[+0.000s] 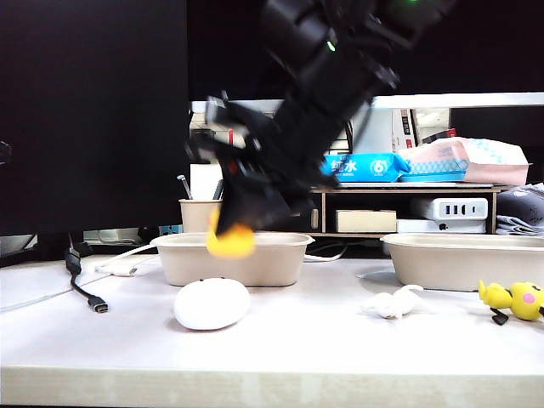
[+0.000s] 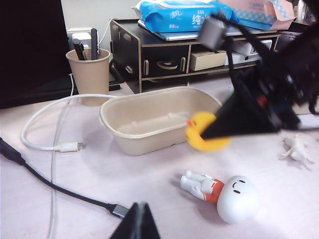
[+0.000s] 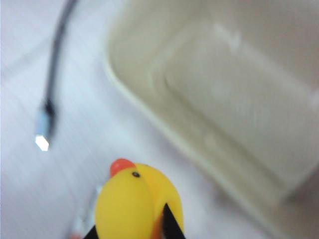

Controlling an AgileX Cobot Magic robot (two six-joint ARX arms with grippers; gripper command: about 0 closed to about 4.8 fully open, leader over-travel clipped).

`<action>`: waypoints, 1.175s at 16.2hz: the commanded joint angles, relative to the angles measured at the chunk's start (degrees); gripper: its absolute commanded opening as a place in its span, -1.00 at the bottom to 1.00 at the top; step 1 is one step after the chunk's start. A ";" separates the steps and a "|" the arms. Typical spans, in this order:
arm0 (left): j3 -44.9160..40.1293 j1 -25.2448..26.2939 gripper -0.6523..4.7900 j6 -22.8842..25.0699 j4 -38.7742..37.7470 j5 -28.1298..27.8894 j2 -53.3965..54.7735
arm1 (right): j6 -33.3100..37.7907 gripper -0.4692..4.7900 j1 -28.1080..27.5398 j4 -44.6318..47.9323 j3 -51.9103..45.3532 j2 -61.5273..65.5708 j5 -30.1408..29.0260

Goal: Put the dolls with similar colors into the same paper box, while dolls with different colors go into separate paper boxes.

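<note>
My right gripper (image 1: 228, 228) reaches across to the left and is shut on the yellow rubber duck (image 1: 231, 242), which hangs just above the table in front of the left paper box (image 1: 280, 262). In the right wrist view the duck (image 3: 132, 201) sits between the fingertips beside the empty box (image 3: 224, 94). The white egg-shaped doll (image 1: 212, 303) lies below the duck. The small white limbed doll (image 1: 396, 302) and the yellow doll with a pink cheek (image 1: 515, 299) lie before the right paper box (image 1: 463, 259). My left gripper (image 2: 139, 222) is shut and empty above the table.
A tan cup with pens (image 1: 195, 212) stands behind the left box. A black cable with a plug (image 1: 87, 293) and a white cable (image 2: 47, 142) lie at the left. A dark shelf (image 1: 399, 208) with tissue packs runs along the back.
</note>
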 commanded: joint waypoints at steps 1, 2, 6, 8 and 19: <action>0.04 -0.04 -0.78 0.20 0.50 -0.11 -0.02 | -1.57 -0.43 -0.48 3.78 3.63 -0.26 0.09; 0.04 -0.04 -0.78 0.20 0.50 -0.13 -0.02 | -1.77 -0.43 -0.85 6.56 3.63 -0.22 0.33; 0.04 -0.04 -0.78 0.20 0.42 -0.11 -0.02 | -1.77 -0.08 -5.22 15.58 3.58 2.36 1.03; 0.04 -0.04 -0.78 0.20 0.37 -0.11 -0.02 | -1.77 -0.03 -6.54 16.09 3.58 3.08 1.01; 0.04 -0.04 -0.78 0.20 0.24 -0.13 -0.02 | -4.13 0.38 -1.36 -10.36 3.56 -1.42 -8.70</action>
